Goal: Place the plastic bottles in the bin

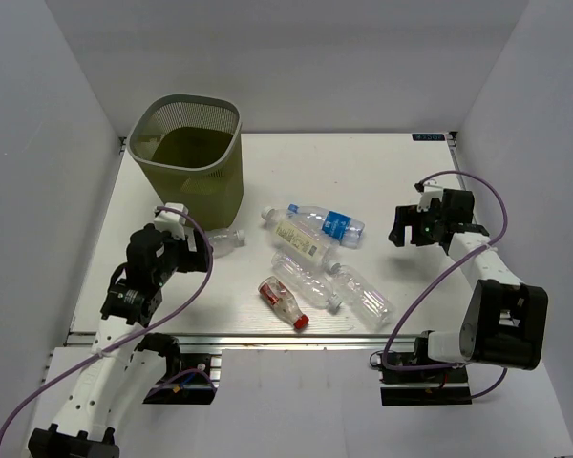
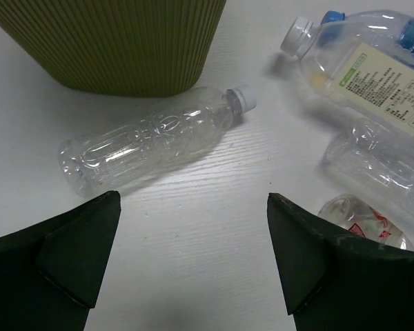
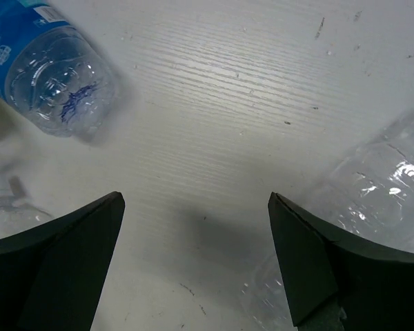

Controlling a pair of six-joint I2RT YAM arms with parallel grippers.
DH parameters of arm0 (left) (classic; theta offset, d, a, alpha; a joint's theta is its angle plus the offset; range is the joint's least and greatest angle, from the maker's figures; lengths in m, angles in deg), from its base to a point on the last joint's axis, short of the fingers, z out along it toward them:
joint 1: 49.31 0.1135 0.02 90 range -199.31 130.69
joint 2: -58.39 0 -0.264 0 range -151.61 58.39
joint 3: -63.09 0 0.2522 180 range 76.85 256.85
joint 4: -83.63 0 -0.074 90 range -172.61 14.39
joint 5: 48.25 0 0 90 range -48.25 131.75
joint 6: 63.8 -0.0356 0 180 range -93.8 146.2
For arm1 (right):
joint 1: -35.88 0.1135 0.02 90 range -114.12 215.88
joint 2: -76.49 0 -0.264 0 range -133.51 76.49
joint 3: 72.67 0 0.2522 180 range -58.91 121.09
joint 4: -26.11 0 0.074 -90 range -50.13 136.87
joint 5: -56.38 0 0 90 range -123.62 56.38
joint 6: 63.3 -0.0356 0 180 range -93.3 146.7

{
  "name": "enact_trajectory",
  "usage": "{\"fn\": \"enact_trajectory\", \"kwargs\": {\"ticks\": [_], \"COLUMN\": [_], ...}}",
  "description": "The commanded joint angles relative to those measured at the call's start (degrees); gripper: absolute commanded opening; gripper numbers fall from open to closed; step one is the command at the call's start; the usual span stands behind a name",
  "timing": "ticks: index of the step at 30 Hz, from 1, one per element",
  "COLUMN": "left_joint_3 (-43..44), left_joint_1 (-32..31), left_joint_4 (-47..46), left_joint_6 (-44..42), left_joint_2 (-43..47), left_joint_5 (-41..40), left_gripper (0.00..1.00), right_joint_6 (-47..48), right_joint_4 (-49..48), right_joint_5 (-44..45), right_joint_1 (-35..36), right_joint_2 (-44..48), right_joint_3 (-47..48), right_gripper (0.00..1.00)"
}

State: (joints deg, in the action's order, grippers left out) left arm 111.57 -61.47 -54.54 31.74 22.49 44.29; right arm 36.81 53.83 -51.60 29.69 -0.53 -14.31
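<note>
At back-left of the white table [image 1: 401, 172], the olive mesh bin [image 1: 186, 191] is standing upright. Just beside its front wall a plain clear bottle [image 2: 152, 141] is lying on its side, white cap pointing right. The left gripper [image 2: 193, 207] is hovering close to it w/ jaws spread wide, holding nothing. Mid-table, the blue-labelled bottle [image 1: 332, 225], cream-labelled bottle [image 1: 299, 239], red-capped bottle [image 1: 285, 302] & two crinkled bottles [image 1: 306, 277] are lying clustered. The right gripper [image 3: 196, 207] is hanging right of them, jaws wide apart & empty.
</note>
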Motion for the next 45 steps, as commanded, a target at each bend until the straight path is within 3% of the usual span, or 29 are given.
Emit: {"fn": "enact_trajectory", "kwargs": {"ticks": [1,15,20,21,26,28,30,32,33,34,36,39,40,41,45], "left_joint_3": [1.8,2.8,5.1,5.9,8.9,9.4,10.7,13.7,15.1,16.6,18.8,19.4,19.4,19.9,19.9], "left_joint_1": [0.1,0.1,0.1,0.1,0.1,0.1,0.1,0.1,0.7,0.2,-1.5,-1.5,-1.5,-1.5,-2.7], "left_joint_4": [0.0,1.5,6.8,8.0,11.1,9.1,8.6,7.5,8.3,10.8,11.7,11.2,11.2,11.8,11.8], "left_joint_6": [-1.5,5.8,12.8,14.4,24.2,23.6,16.8,7.3,-1.0,-3.8,-11.2,-18.6,-20.6,-22.4,-31.6], "left_joint_2": [-0.1,0.4,-0.9,-0.9,-2.2,-3.2,-6.9,-10.9,-15.9,-18.5,-22.2,-24.5,-25.6,-26.1,-27.2], "left_joint_5": [3.2,0.9,-4.2,-5.3,-8.8,-8.8,-7.4,2.3,5.9,9.5,12.2,14.8,15.6,16.1,12.1], "left_gripper": [0.96,0.96,0.96,0.94,0.65,0.61,0.64,0.77,0.81,0.84,0.87,0.9,0.92,1.0,1.0], "right_joint_6": [1.2,5.7,14.4,14.9,16.3,19.6,21.4,23.1,25.5,27.6,30.7,35.4,37.3,39.0,42.1], "right_joint_4": [-0.8,3.2,11.2,11.7,14.2,15.8,17.6,19.3,21.2,22.5,24.1,25.8,26.9,27.3,27.7], "right_joint_5": [-3.6,-7.6,-9.4,-9.5,-9.8,-10.6,-11.8,-14.3,-18.3,-19.7,-25.0,-28.8,-29.6,-29.7,-28.8], "right_joint_1": [0.2,0.1,-0.1,0.0,-0.2,-0.2,-0.2,-0.6,-0.7,-0.7,-0.7,-0.9,-0.8,-0.9,-1.3], "right_joint_2": [2.7,3.4,2.5,2.6,2.7,2.7,2.2,1.5,1.3,1.5,1.5,2.1,2.0,2.1,2.0], "right_joint_3": [2.2,4.3,9.0,9.4,13.8,15.0,15.6,16.1,16.3,16.3,16.3,16.4,16.4,16.6,16.6], "right_gripper": [0.9,0.9,0.9,0.9,0.9,0.9,0.9,0.87,0.85,0.83,0.68,0.57,0.58,0.68,0.8]}}
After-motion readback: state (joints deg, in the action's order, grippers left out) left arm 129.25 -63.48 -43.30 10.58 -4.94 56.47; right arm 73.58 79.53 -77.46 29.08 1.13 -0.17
